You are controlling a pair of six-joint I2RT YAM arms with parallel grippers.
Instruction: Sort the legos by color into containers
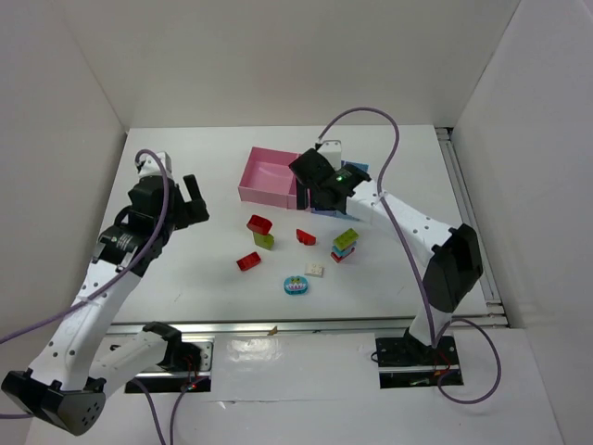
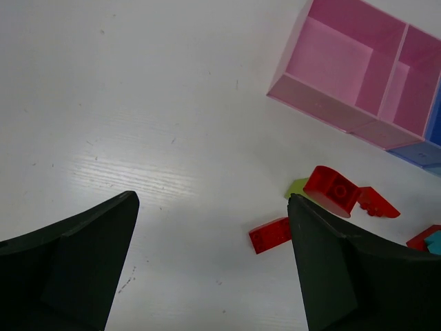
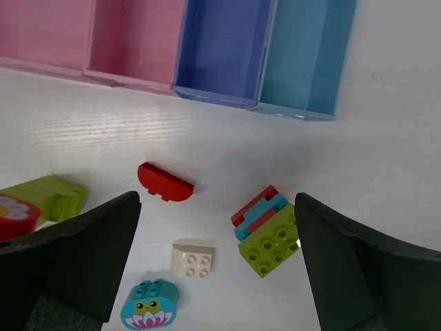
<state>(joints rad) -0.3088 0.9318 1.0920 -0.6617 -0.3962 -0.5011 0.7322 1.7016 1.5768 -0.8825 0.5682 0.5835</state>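
Observation:
Four containers stand in a row: wide pink (image 3: 41, 34), narrow pink (image 3: 134, 41), blue (image 3: 220, 48), light blue (image 3: 303, 55); all show bare floors. My right gripper (image 3: 217, 200) hangs open above the legos in front of them: a red half-round (image 3: 164, 183), a cream brick (image 3: 193, 258), a teal-and-pink brick (image 3: 148, 303) and a yellow-green brick (image 3: 272, 241) on top of a red-and-teal stack (image 3: 258, 210). My left gripper (image 2: 212, 200) is open over bare table, left of a flat red brick (image 2: 270, 234) and a red brick (image 2: 333, 189) lying on a yellow-green one (image 2: 298, 186).
White walls close in the table (image 1: 185, 269) at the back and both sides. The right arm (image 1: 412, 227) reaches over the table's right part to the bins. A rail (image 1: 468, 204) runs along the right edge.

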